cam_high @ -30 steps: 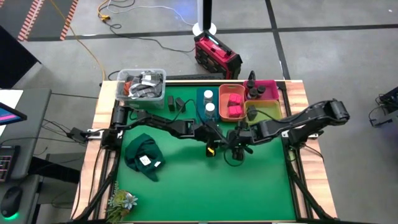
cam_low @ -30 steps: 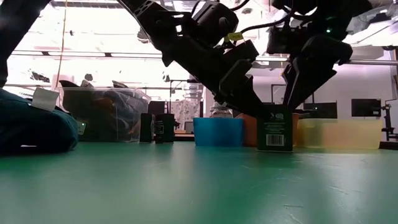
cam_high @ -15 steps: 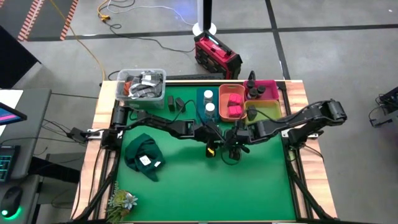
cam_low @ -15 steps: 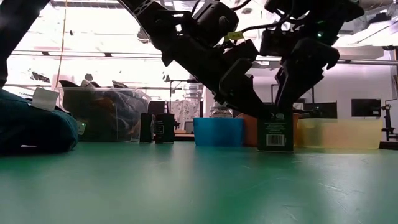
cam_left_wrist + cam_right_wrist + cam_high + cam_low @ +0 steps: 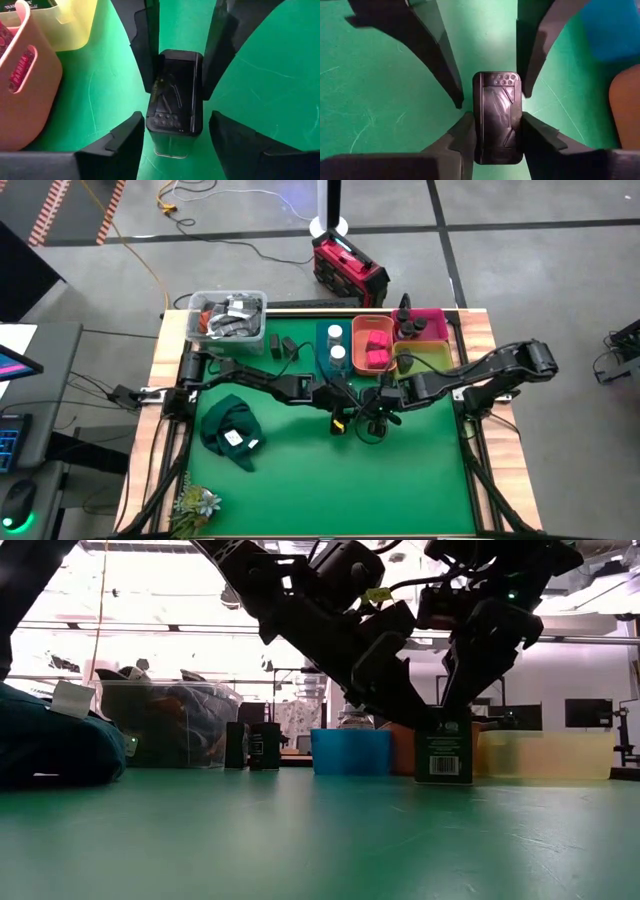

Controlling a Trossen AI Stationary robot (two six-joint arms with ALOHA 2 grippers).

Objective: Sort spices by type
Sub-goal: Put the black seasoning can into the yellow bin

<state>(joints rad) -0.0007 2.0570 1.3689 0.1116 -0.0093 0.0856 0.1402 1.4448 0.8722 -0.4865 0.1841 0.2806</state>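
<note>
Right gripper [image 5: 492, 132] clamps one upright dark grey tin [image 5: 496, 117]; left gripper [image 5: 172, 132] straddles the same tin, fingers [image 5: 125, 142] loosened off it. Two more tins [image 5: 281, 346] wait.

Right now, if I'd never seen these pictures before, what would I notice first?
First, the two dark arms meeting in the middle of the green table, both crowded around one dark grey tin standing upright. The right gripper has its fingers shut on the tin, while the left gripper has its fingers spread either side of it. Just behind sits a row of bright bins: blue, orange, pink and yellow.
</note>
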